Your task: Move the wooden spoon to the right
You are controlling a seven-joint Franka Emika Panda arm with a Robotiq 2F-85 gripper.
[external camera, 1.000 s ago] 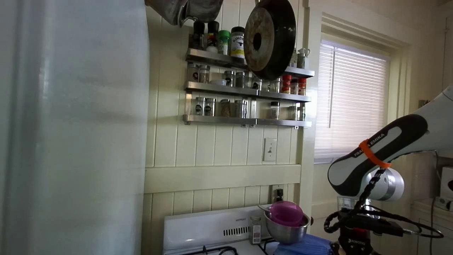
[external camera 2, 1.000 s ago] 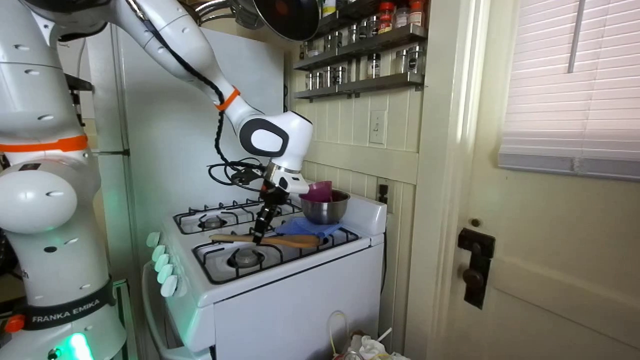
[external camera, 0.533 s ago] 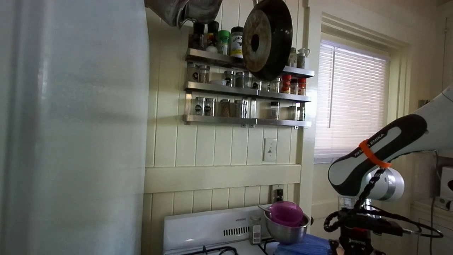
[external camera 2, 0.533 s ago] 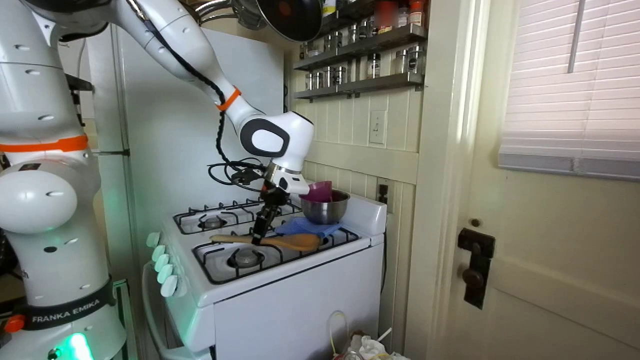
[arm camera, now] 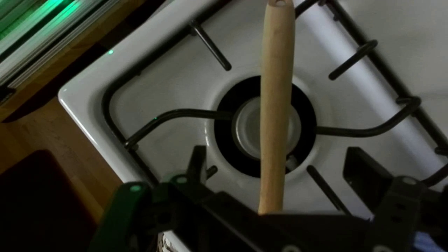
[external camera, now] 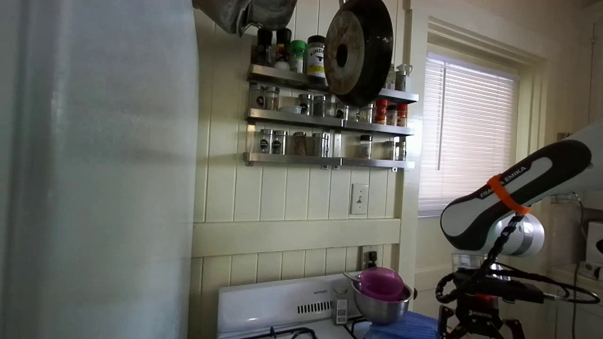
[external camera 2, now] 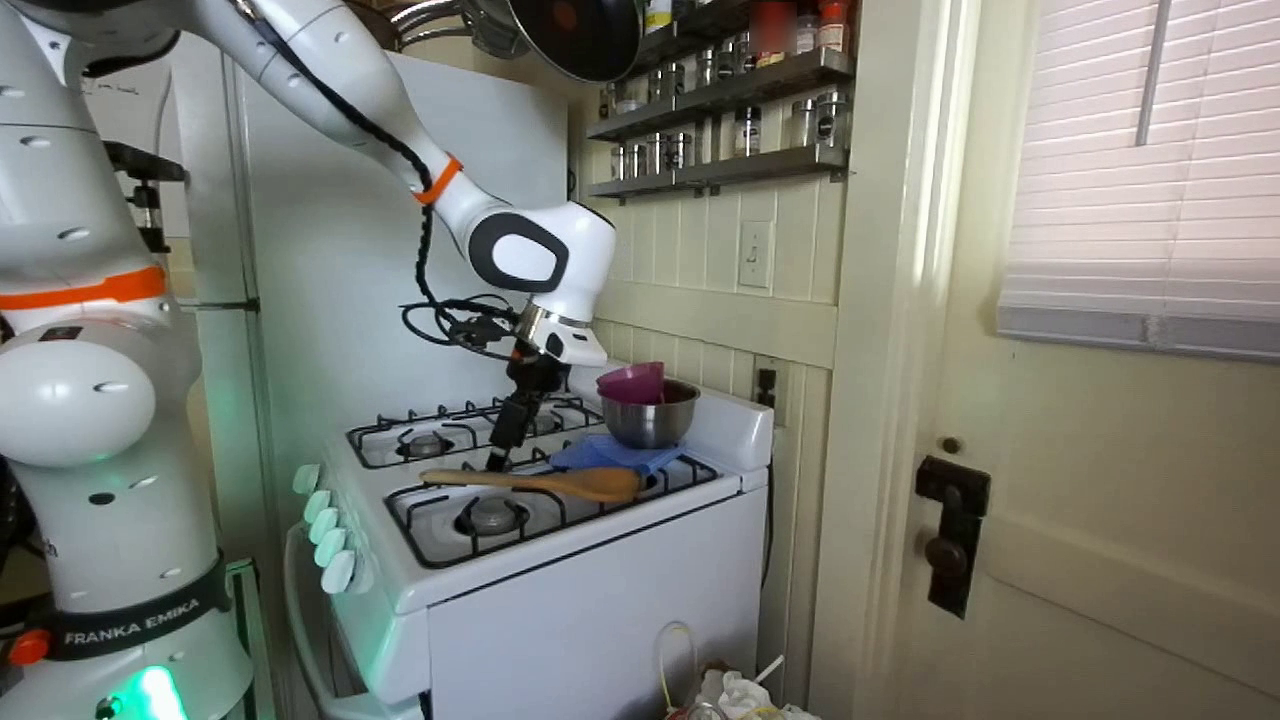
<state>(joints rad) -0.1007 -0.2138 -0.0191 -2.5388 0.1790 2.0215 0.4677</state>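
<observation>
- Above the stove (external camera 2: pixel 590 600), the arm (external camera 2: pixel 350 95) reaches across from its base (external camera 2: pixel 110 560), forearm sloping down past an orange strap (external camera 2: pixel 438 181) to a bent wrist (external camera 2: pixel 582 345); a black cable (external camera 2: pixel 425 240) follows it and loops beside the wrist.
- From that wrist the gripper (external camera 2: pixel 497 462) points down at a tilt, its tips nearer the row of knobs (external camera 2: pixel 330 547) than its mount is.
- Its fingers (arm camera: pixel 197 161) stand wide apart; the wrist view shows the handle of the wooden spoon (arm camera: pixel 275 105) in the gap between them, apart from both.
- Across the grate (arm camera: pixel 189 112) and over the burner (arm camera: pixel 248 126) lies that spoon, handle end toward the knobs, head toward the stove's back panel (external camera 2: pixel 735 432); the wrist view hides the head behind the gripper.
- Past the spoon, in an exterior view, a blue cloth (external camera 2: pixel 605 452) is spread by a steel bowl (external camera 2: pixel 650 427) with a pink bowl (external camera 2: pixel 635 383) tipped inside; in an exterior view a small shaker (external camera: pixel 340 308) stands before the back panel.
- Around the stove come a tall white refrigerator (external camera: pixel 99 165), a pale plank wall (external camera: pixel 273 193), metal shelves (external camera: pixel 292 159) lined with jars (external camera: pixel 279 142), and a dark pan (external camera: pixel 348 54) hanging in front of them.
- Farther over, a window blind (external camera 2: pixel 1130 230) and a door (external camera 2: pixel 1110 590) with a dark knob (external camera 2: pixel 945 557).
</observation>
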